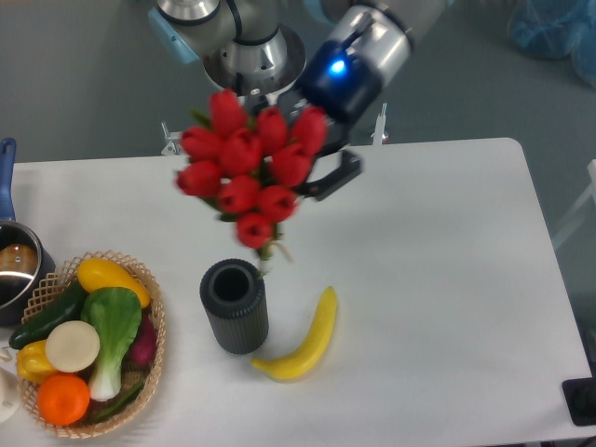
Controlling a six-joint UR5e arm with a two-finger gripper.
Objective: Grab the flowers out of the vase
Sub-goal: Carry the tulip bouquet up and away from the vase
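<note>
The flowers [250,168], a bunch of red tulip buds with green leaves, hang in the air above the table, their pale stem tips just above and right of the vase's mouth. My gripper [317,177] is shut on the bunch from behind, with one dark finger [337,175] showing at its right; the buds hide the rest. The vase [234,305], a short dark ribbed cylinder, stands upright on the white table with its round mouth empty.
A yellow banana [304,338] lies just right of the vase. A woven basket [149,358] of vegetables and fruit sits at the front left. A metal pot [17,270] with a blue handle stands at the left edge.
</note>
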